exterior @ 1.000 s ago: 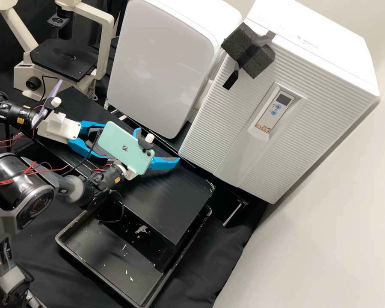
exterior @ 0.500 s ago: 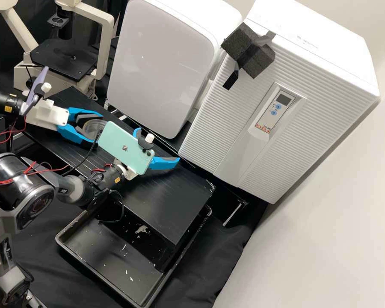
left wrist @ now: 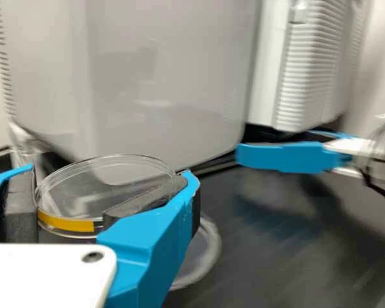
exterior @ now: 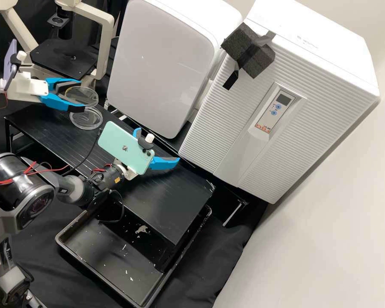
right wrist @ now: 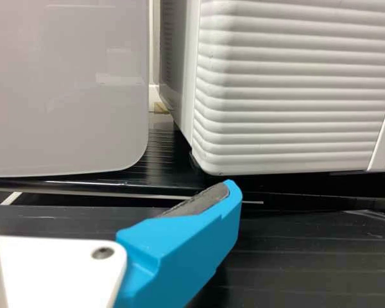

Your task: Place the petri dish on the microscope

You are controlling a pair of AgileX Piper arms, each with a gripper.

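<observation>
Pinching the petri dish by its sides, the left hand has it up above the end of the tabletop by the microscope. Makes sense to me: grey pads on the rim leave the underside free, so it could go down flat on the stage. It looks roughly level too, which I'd want for that move. A yellow strip runs along part of the rim, maybe a label or marker, no idea really.

Right hand is farther along the tabletop, fingers spread with nothing between them. My guess is it's just parked out of the way, since this looks like a one-hand job.

As for containers, the dish is clear and I can't make out anything in it, though I wouldn't swear it's empty. Just below it, another clear round piece lies on the tabletop. Could be a lid or a second dish, can't tell which. Then lower down there's a black tray partly under the tabletop, with pale flecks scattered in it.

Dish isn't on the stage yet, so I'd call it picked up but not placed. Only worry is that smooth rim slipping, or clipping the microscope frame going in.
</observation>
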